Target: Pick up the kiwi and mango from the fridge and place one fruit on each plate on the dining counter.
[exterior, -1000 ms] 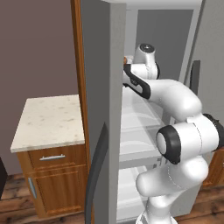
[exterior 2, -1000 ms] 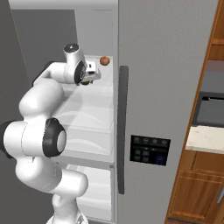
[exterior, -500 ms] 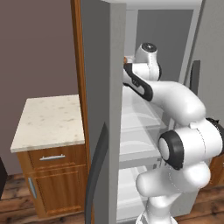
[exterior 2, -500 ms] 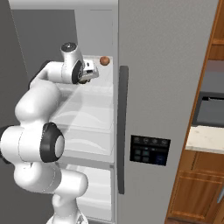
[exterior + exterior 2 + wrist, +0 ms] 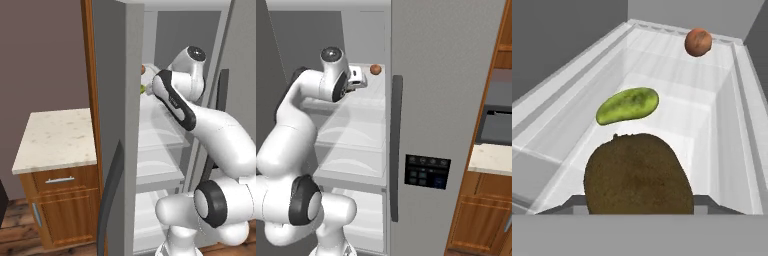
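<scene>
The kiwi (image 5: 637,175), brown and fuzzy, sits right in front of the hand camera and hides the fingertips; my gripper (image 5: 361,80) is shut on it over the upper white shelf (image 5: 722,110) of the fridge (image 5: 446,100). Just beyond it on the same shelf lies the green mango (image 5: 627,105), apart from the kiwi. In the right base view my hand reaches into the open fridge at upper-shelf height. The plates and the dining counter are out of view.
A reddish round fruit (image 5: 698,42) rests at the far back of the shelf, also seen as a reddish round fruit (image 5: 375,69) behind my hand. The open grey door (image 5: 117,125) stands to my left, a small wood cabinet (image 5: 57,135) beyond it. More white shelves lie below.
The jaws have closed in onto the kiwi. The hand has stayed at the upper shelf, with a large shift of the forearm.
</scene>
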Controlling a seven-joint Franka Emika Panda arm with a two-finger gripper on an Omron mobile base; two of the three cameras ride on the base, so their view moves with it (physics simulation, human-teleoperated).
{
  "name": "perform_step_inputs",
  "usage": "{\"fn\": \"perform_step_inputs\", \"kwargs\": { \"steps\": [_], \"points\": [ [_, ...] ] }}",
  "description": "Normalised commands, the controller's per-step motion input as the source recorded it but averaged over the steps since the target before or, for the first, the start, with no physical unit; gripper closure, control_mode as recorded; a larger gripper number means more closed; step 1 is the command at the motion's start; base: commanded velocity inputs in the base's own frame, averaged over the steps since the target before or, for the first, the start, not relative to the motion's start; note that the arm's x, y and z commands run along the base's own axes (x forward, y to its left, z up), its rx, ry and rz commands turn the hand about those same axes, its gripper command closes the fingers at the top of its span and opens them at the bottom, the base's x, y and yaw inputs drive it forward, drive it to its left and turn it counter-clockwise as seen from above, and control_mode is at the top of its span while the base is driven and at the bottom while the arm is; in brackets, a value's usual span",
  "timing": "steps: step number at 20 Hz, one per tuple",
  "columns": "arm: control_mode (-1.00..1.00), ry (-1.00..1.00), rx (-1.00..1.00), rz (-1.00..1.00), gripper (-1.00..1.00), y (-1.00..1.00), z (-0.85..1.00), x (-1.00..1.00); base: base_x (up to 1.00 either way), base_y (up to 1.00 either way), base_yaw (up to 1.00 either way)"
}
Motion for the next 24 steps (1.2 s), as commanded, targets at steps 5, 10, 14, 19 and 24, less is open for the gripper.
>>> {"fn": "perform_step_inputs", "kwargs": {
  "steps": [5,10,14,19,24],
  "points": [
    [-1.0,0.0,0.06,0.0,1.0,-0.01,0.28,-0.91,0.0,0.0,0.0],
    [-1.0,0.0,0.02,-0.06,1.0,0.0,0.16,-1.0,0.0,0.0,0.0],
    [-1.0,-0.02,0.0,-0.06,1.0,0.0,0.15,-1.0,0.0,0.0,0.0],
    [-1.0,-0.01,0.0,-0.05,1.0,0.0,0.09,-1.0,0.0,0.0,0.0],
    [-1.0,0.0,0.0,-0.02,1.0,-0.03,0.0,-0.92,0.0,0.0,0.0]
  ]
}}
